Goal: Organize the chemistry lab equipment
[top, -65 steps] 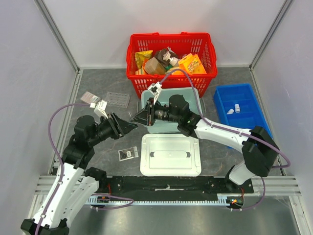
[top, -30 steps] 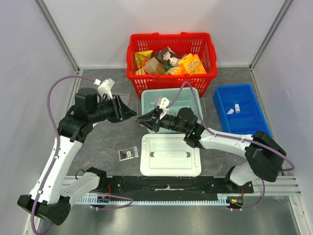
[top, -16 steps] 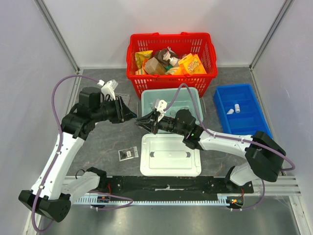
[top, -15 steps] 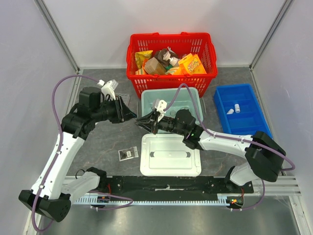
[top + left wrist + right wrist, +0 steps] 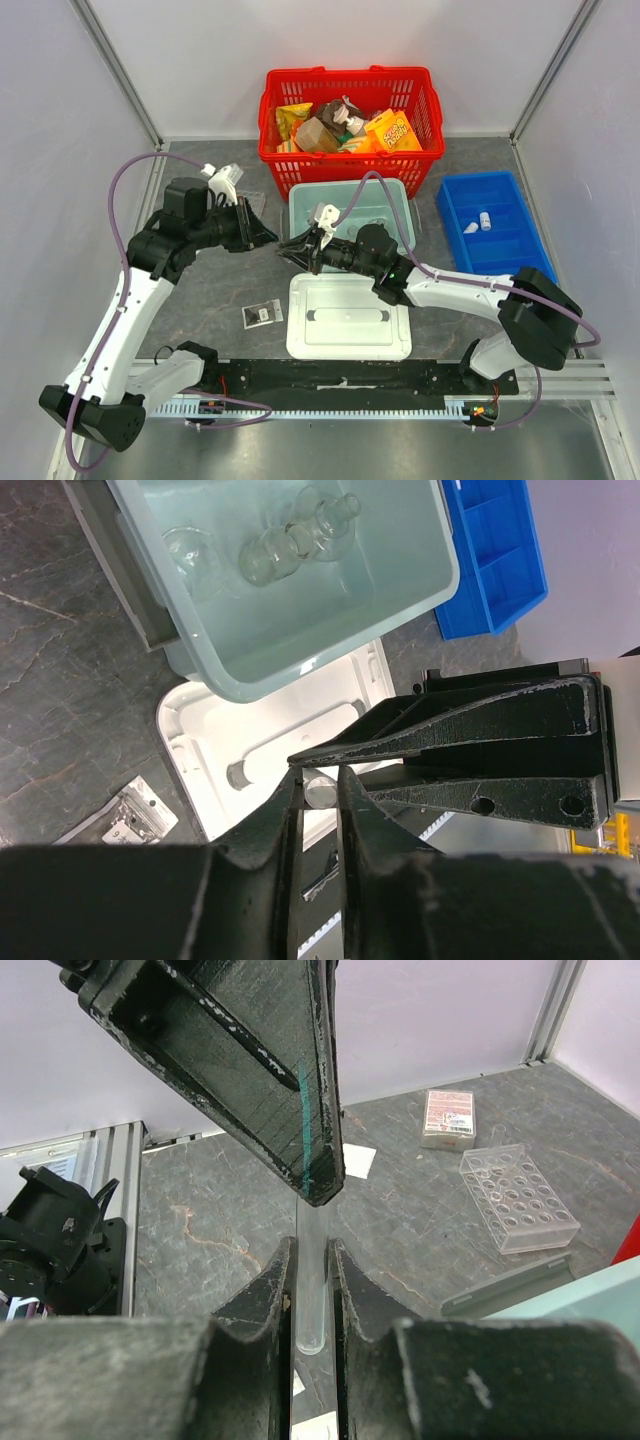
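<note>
Up close, right wrist, test tube (image 5: 310, 1295): thin clear glass lying lengthwise between the fingers, rounded end toward the camera. I judge it light, stiff, slick and easy to crack, so a gentle pinch across mid-length suits it.
Right wrist, right hand (image 5: 310, 1248): clamped on the test tube.
Right wrist, left hand (image 5: 318, 1190): a dark wedge over the far end of the test tube, hiding that end.
Right wrist, background: a well plate (image 5: 518, 1197) and a packet (image 5: 448, 1117) lie on the counter (image 5: 400, 1230), near each other but apart.
Left wrist, left hand: the fingers are drawn in to the width of a round clear end between them. It reads as pinching the test tube, though the contact itself is hard to resolve.
Left wrist, flasks (image 5: 290, 545): round clear glass crowded together in the grey-green tub (image 5: 447, 580). They are fragile, and the count is unclear because glass blends into glass.
Left wrist, cut off: the blue bin (image 5: 490, 570) runs out of frame.
Top view, hands: the two hands meet tip to tip just left of the tub, above the counter. The test tube is too small to make out.
Top view, hidden: the well plate is mostly under the left arm, and the vials (image 5: 478, 222) sit in the blue bin.
</note>
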You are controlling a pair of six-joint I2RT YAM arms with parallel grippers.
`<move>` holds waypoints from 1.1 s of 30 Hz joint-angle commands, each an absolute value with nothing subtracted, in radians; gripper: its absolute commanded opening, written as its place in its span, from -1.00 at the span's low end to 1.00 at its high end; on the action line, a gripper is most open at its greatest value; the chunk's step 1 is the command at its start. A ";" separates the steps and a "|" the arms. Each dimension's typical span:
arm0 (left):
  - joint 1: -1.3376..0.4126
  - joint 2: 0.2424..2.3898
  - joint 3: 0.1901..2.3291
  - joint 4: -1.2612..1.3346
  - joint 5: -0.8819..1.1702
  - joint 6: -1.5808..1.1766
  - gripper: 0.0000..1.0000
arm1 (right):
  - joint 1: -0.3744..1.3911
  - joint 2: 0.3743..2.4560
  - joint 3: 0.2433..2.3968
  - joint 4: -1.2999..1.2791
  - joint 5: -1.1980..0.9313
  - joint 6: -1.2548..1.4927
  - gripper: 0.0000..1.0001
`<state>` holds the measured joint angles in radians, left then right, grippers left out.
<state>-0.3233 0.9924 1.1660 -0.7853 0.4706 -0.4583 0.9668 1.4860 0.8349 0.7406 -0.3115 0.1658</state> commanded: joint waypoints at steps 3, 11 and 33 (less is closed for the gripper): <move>-0.334 1.002 1.204 -0.811 0.440 -0.393 -0.68 | 0.973 1.494 0.887 0.764 -0.282 0.163 -0.65; -0.336 1.032 1.244 -0.851 0.330 -0.359 -0.86 | 0.973 1.500 0.902 0.732 -0.247 0.164 -0.39; -0.250 1.376 1.434 -0.628 -0.238 -0.317 -0.90 | 0.973 0.977 0.772 0.482 -0.006 0.114 0.96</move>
<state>-0.2905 1.3415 1.3960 -0.7658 -0.1436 -0.3492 0.9714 1.0454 0.7925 0.5549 -0.0860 0.1455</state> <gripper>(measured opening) 0.196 0.979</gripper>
